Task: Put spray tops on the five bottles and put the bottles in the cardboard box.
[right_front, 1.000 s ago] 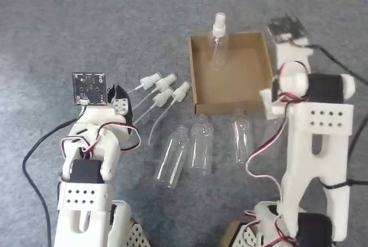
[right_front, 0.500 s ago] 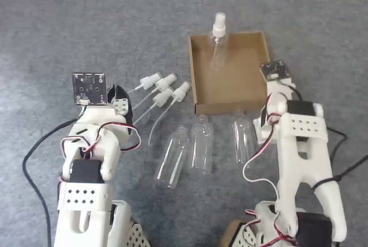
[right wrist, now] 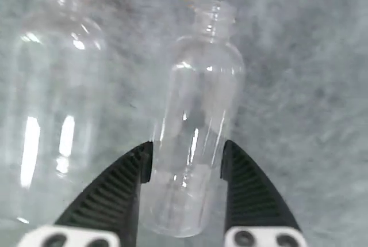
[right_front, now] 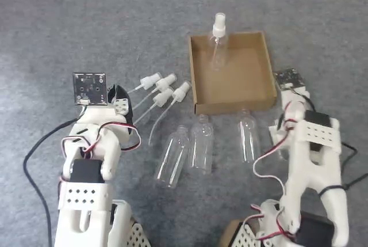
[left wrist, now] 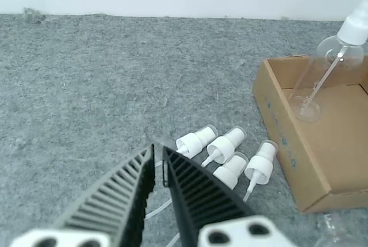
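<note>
Right gripper (right wrist: 187, 152) is pinching the lower body of an uncapped bottle (right wrist: 198, 103) lying at the cardboard box's (right_front: 195, 80) 5 o'clock corner. The bottle looks light, slick and thin-walled, probably best held gently mid-body. Left gripper (left wrist: 158, 155) is hanging at the spray tops' (left wrist: 227, 146) 9 o'clock, jaws pressed together.

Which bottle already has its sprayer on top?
The bottle standing upright in the cardboard box; it wears a white spray top. The three other bottles lie on the carpet with open necks.
</note>
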Robot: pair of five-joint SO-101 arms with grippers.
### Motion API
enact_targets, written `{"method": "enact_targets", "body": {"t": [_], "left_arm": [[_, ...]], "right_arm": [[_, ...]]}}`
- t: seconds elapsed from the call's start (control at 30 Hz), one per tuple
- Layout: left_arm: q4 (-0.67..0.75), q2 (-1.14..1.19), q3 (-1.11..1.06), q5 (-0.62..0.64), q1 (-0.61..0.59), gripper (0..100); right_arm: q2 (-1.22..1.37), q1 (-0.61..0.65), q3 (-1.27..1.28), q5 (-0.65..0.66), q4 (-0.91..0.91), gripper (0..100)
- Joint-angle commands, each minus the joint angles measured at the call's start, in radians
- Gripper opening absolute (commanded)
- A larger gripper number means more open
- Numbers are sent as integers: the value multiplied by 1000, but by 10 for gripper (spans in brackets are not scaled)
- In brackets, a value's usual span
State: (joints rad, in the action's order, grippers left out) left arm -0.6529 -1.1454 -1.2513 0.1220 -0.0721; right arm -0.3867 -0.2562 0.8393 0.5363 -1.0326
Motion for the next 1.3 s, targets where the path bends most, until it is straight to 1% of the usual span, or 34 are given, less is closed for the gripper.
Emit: {"method": "enact_targets", "body": {"t": [0.0,0.13,0.3,0.4,0.57,0.67,0.77,0.83,0.9,1.1,1.17,1.27], "left_arm": [[-34,11,93,3,-3,15],[-163,137,255,-74,25,15],[-324,497,519,-250,74,15],[-437,756,719,-298,95,15],[-577,1135,1096,-308,101,19],[-647,1329,1320,-365,95,29],[-678,1490,1514,-379,92,93],[-692,1590,1635,-379,92,137],[-712,1683,1747,-379,92,160],[-799,1944,2029,-381,55,158],[-850,2013,2109,-387,41,156],[-951,2093,2235,-440,20,137]], "right_arm": [[-19,-142,-3,186,-16,59],[-19,-285,-3,339,-13,7],[-16,-400,-2,512,-13,9],[-12,-426,23,577,-12,9],[-19,-430,109,684,7,9],[-19,-447,173,712,88,9],[-19,-464,209,709,165,10],[-19,-472,215,707,180,10],[-19,-475,215,707,179,10],[-19,-475,216,710,179,10],[-19,-473,216,710,179,10],[-19,-473,216,710,177,10]]}}
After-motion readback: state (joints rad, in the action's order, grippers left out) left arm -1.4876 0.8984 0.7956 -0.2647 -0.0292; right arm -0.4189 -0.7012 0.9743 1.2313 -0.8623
